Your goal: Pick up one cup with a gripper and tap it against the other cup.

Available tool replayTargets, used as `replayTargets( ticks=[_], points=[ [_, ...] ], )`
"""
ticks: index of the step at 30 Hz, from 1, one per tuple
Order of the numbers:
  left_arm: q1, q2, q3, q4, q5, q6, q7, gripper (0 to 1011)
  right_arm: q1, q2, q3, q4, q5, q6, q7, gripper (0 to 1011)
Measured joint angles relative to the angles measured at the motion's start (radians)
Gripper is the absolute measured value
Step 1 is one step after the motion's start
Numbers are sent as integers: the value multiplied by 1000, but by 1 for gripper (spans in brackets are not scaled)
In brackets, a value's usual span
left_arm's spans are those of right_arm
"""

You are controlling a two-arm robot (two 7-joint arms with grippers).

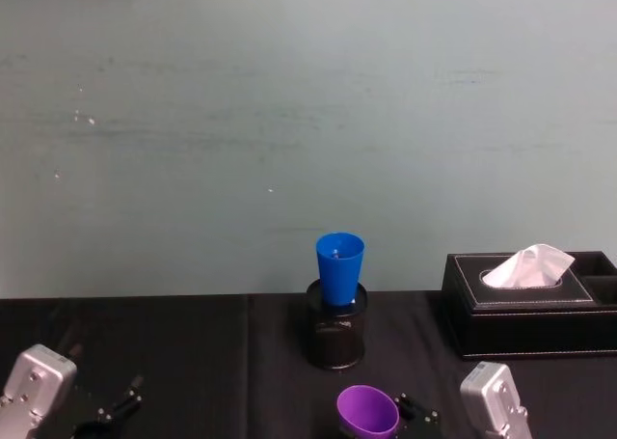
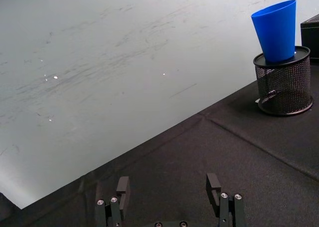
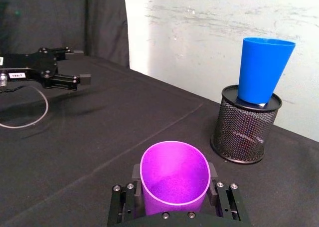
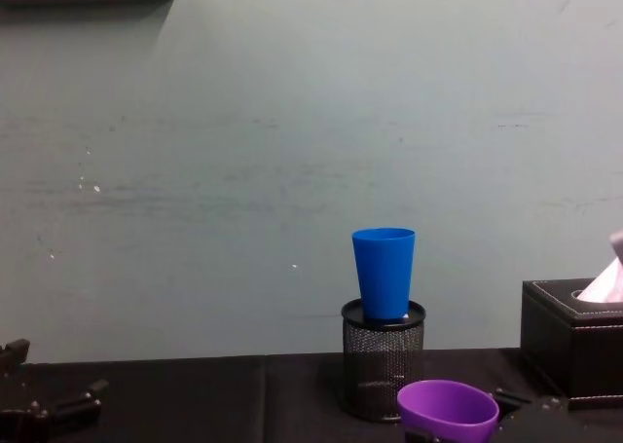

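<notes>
My right gripper (image 3: pixel 174 189) is shut on the purple cup (image 3: pixel 174 169), one finger pressed on each side of its wall, mouth facing up and forward. The purple cup (image 1: pixel 367 412) sits low at the front of the table, in front of and slightly right of the blue cup (image 1: pixel 339 263). The blue cup (image 3: pixel 262 70) stands upright on a black mesh pen holder (image 3: pixel 244 132), apart from the purple one. My left gripper (image 2: pixel 168 187) hovers open over the black cloth at the front left, holding nothing.
A black tissue box (image 1: pixel 530 309) with a white tissue stands at the right, close to the pen holder (image 1: pixel 335 335). A pale wall rises right behind the table. A thin cable (image 3: pixel 30 118) lies on the cloth near the left gripper.
</notes>
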Motion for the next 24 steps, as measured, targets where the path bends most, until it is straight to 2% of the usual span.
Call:
replayTargets(
  ticks=[10, 24],
  points=[
    [0, 0, 0, 0, 0, 0, 0, 1000, 11, -17, 2, 44, -5, -23, 11, 732],
    [0, 0, 0, 0, 0, 0, 0, 1000, 16, -24, 4, 64, -11, -24, 15, 732]
  ],
)
